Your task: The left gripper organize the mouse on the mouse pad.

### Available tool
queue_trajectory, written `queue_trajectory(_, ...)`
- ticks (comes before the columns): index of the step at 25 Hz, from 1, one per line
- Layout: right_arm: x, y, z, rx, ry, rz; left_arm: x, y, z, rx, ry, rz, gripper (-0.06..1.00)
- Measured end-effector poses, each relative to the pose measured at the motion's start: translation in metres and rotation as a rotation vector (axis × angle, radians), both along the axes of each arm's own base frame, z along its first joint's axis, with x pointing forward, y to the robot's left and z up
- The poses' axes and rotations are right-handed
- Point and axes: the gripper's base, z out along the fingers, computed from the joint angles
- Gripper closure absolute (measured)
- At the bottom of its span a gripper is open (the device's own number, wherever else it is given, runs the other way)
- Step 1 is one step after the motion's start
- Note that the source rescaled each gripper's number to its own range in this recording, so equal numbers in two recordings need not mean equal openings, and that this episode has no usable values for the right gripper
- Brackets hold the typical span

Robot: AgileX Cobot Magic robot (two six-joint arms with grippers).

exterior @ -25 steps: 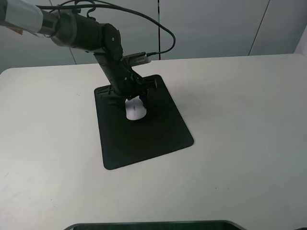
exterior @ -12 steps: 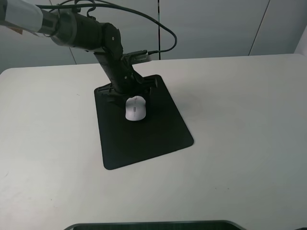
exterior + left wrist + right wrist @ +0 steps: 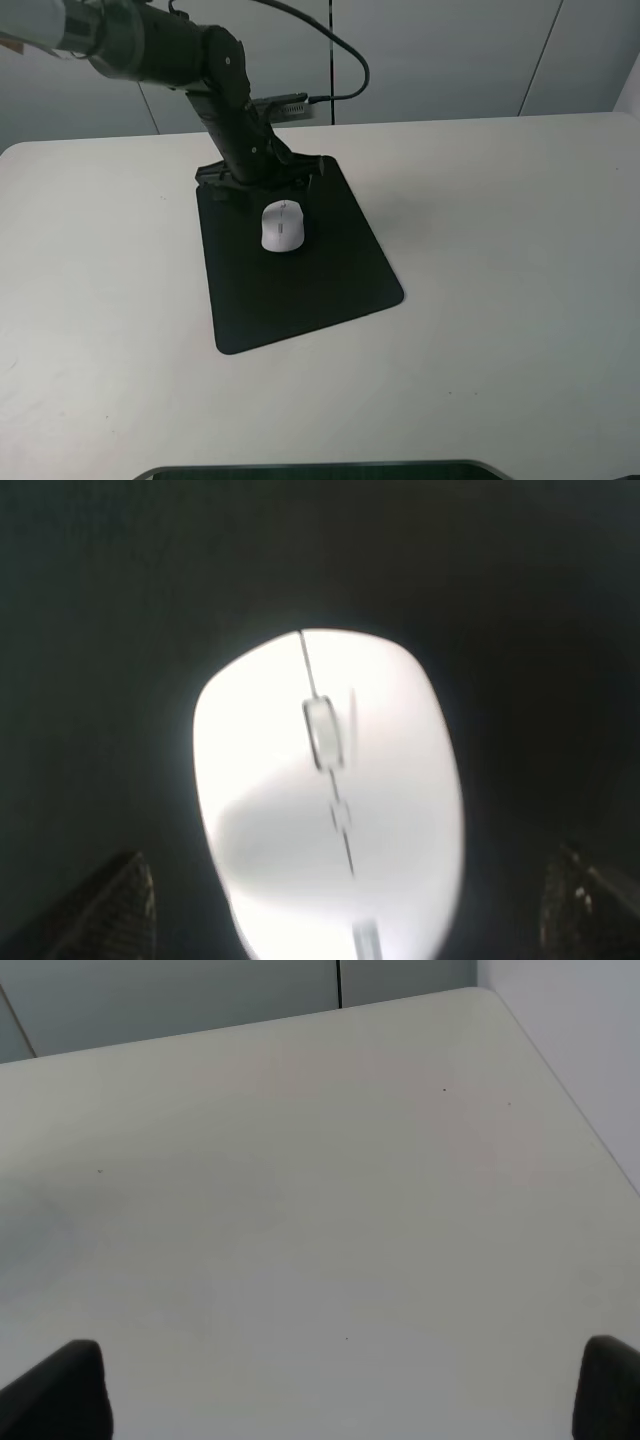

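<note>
The mouse is seen lying flat on the mouse pad, in the pad's far half, toward twelve o'clock from its centre. The left gripper is held just beyond the mouse at about eleven o'clock, clear of it, with its jaws spread wide and empty. The placement appears done; the retreat is best made straight up and back, so the mouse is not nudged. The right gripper's jaws are spread over bare table.
</note>
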Motion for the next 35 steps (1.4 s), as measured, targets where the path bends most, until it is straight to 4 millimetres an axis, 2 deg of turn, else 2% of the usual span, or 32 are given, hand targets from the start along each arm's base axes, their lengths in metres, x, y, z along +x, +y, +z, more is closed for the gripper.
queue_trajectory(6, 0.000, 0.000, 0.000, 0.000, 0.000, 0.000, -0.012, 0.008, 0.048, 0.022, -0.012, -0.062, -0.05)
queue_trajectory(10, 0.000, 0.000, 0.000, 0.000, 0.000, 0.000, -0.025, 0.021, 0.076, 0.116, 0.003, -0.117, -0.05)
queue_trajectory(18, 0.000, 0.000, 0.000, 0.000, 0.000, 0.000, -0.048, 0.047, 0.140, 0.211, -0.091, -0.138, -0.05)
queue_trajectory(25, 0.000, 0.000, 0.000, 0.000, 0.000, 0.000, -0.062, 0.063, 0.181, 0.213, -0.209, -0.125, -0.05)
queue_trajectory(27, 0.000, 0.000, 0.000, 0.000, 0.000, 0.000, -0.068, 0.068, 0.188, 0.211, -0.228, -0.121, -0.05)
queue_trajectory(30, 0.000, 0.000, 0.000, 0.000, 0.000, 0.000, -0.085, 0.081, 0.186, 0.220, -0.220, -0.131, -0.06)
queue_trajectory(35, 0.000, 0.000, 0.000, 0.000, 0.000, 0.000, -0.125, 0.120, 0.180, 0.209, -0.215, -0.085, -0.06)
